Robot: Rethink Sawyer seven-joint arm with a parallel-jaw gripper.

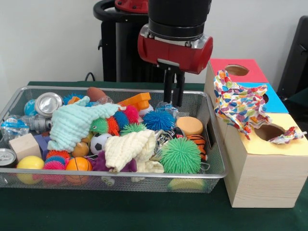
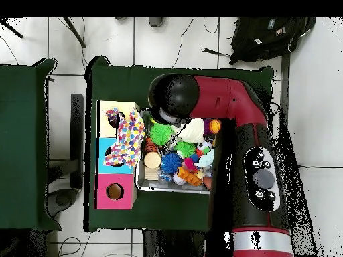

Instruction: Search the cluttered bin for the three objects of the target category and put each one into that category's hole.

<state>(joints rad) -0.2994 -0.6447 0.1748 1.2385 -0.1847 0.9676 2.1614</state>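
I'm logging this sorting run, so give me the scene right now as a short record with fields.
gripper: the gripper hangs over the bin's far right part, fingers close together, holding nothing visible
bin: wire mesh bin, full of spiky balls, cloths and cans
box: wooden box with red, blue and yellow holes
cloth: patterned cloth draped over the box, covering the blue hole

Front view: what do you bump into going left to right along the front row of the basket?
Silver can → yellow ball → orange ball → cream cloth → big green spiky ball → wooden box with coloured holes.
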